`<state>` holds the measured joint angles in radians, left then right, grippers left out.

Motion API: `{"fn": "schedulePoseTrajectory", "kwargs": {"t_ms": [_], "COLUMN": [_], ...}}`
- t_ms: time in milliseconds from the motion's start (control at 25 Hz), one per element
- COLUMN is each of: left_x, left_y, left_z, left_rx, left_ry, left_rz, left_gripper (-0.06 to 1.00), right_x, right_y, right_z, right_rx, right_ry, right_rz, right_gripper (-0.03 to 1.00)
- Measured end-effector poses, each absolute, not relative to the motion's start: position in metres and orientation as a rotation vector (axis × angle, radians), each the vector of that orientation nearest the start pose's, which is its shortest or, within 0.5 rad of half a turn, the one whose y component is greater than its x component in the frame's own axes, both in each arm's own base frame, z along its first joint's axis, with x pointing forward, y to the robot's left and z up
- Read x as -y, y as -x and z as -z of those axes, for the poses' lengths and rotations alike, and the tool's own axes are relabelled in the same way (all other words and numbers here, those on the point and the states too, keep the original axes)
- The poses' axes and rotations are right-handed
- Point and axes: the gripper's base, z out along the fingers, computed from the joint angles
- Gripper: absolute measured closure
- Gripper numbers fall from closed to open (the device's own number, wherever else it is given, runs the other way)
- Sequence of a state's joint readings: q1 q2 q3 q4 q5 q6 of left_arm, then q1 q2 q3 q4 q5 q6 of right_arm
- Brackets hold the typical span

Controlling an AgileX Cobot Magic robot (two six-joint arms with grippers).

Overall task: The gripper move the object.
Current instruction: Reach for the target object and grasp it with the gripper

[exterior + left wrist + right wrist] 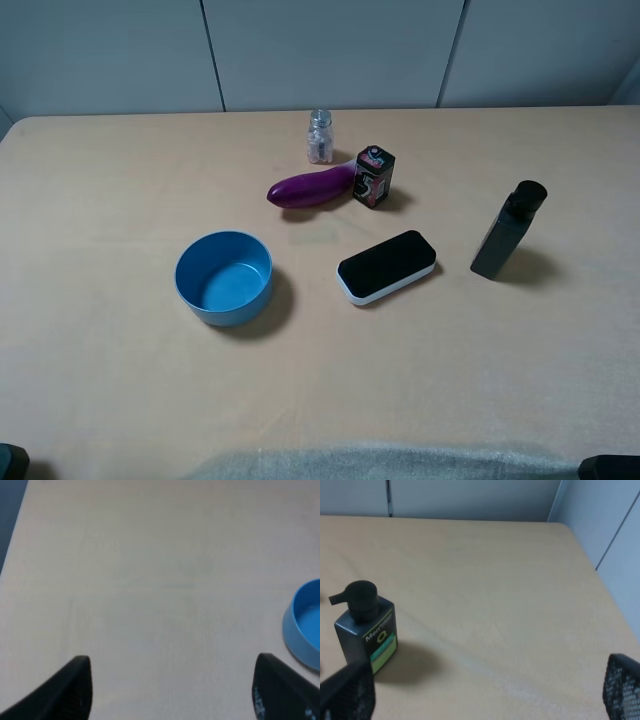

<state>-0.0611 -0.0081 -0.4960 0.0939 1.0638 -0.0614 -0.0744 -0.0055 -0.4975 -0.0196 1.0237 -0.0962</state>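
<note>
Bottle (505, 235) stands upright on the table (120, 380), right of the eraser (386, 266) in the high view, near it but apart, nothing touching it. Slim dark body, black pump cap. The right wrist view shows a green-and-white label on one face, with "Men" readable and the rest too small. Right gripper (485, 692) is spread wide, one mesh-textured finger at each edge of its view, nothing between them, holding nothing. One finger overlaps the bottle's lower corner in that view. The high view shows only a dark bit at the near table edge on that side, far nearer the camera than the eraser, so gripper and bottle are well apart. Left gripper (172, 680) is also spread wide and holds nothing, bare table between its fingers. Blue bowl (224, 277) sits left of the eraser, open side up, nothing inside, and its rim shows at the edge of the left wrist view. Purple eggplant (312, 187) lies behind the eraser, slightly left. Black box (373, 177) with red-and-white print stands upright straight behind the eraser, at the eggplant's stem end, touching or just beside, can't tell which. Small clear jar (320, 137) stands farther back than both, beyond the eraser. The eraser lies flat, black top, white base.
</note>
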Motion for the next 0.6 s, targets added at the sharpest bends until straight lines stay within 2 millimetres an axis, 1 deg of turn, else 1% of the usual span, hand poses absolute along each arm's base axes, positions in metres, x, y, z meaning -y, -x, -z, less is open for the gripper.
{"fn": "schedulePoseTrajectory", "kwargs": {"t_ms": [600], "left_x": [-0.0078], "left_y": [0.0055], "left_z": [-0.2761], "left_rx": [-2.04], "left_ry": [0.005], "left_rz": [-0.036], "left_gripper": [0.21], "right_x": [0.0012], "right_y": [0.0041], "right_z": [-0.2796], "right_rx": [-2.007], "right_ry": [0.021], "right_rz": [0.133], "right_gripper": [0.27]}}
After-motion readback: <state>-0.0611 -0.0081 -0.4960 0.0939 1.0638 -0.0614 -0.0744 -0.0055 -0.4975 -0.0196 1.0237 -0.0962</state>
